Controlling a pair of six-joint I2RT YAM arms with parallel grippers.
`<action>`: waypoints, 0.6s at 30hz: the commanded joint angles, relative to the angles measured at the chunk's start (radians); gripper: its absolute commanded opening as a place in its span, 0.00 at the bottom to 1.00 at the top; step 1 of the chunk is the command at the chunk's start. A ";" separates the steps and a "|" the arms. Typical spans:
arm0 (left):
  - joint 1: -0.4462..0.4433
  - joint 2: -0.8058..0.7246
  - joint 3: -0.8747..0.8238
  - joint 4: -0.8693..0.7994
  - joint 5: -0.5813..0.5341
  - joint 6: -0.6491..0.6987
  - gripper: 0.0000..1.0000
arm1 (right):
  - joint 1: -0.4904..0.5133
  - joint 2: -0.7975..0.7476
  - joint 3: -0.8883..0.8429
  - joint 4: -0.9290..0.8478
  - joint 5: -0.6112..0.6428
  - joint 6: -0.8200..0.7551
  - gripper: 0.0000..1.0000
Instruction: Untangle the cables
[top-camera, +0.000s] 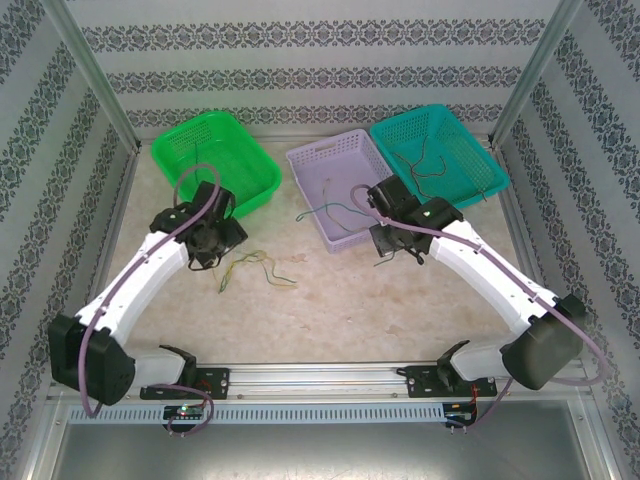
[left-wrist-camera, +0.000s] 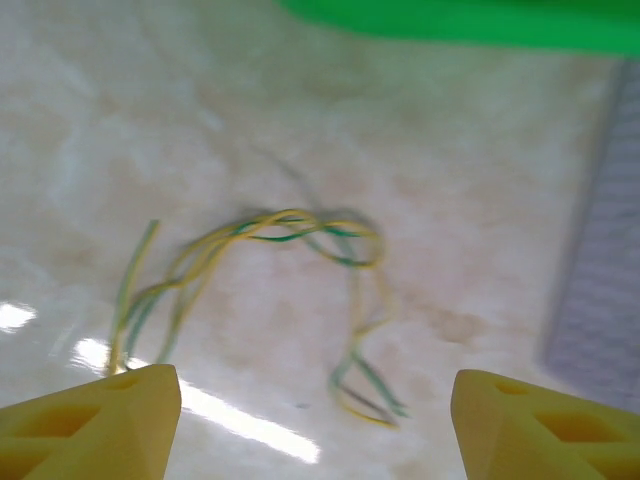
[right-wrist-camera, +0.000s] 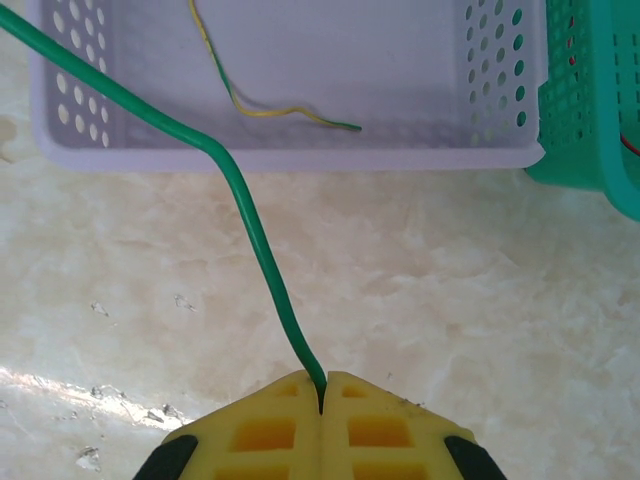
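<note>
Pinching a green cable (right-wrist-camera: 250, 232), right gripper (right-wrist-camera: 322, 395) clenches — left gripper (left-wrist-camera: 315, 385) gapes over tangled cables (left-wrist-camera: 287, 215).

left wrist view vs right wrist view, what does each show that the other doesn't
Left wrist: a loose tangle of yellow and green cables lying on the table ahead of the open left claw, with the green basket beyond. Right wrist: the shut right claw pinching a single green cable, a yellow-green cable lying inside the lavender basket, and the teal basket beside it. Both: the marbled table and the lavender basket.
</note>
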 joint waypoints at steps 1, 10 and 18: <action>-0.009 -0.039 0.081 -0.029 0.042 -0.129 0.72 | 0.013 0.024 0.039 -0.025 0.006 0.032 0.00; -0.037 0.042 0.239 0.008 0.235 -0.447 0.76 | 0.086 0.105 0.113 0.006 0.099 0.028 0.00; -0.106 0.132 0.244 0.123 0.280 -0.527 0.76 | 0.156 0.179 0.193 0.009 0.123 0.026 0.00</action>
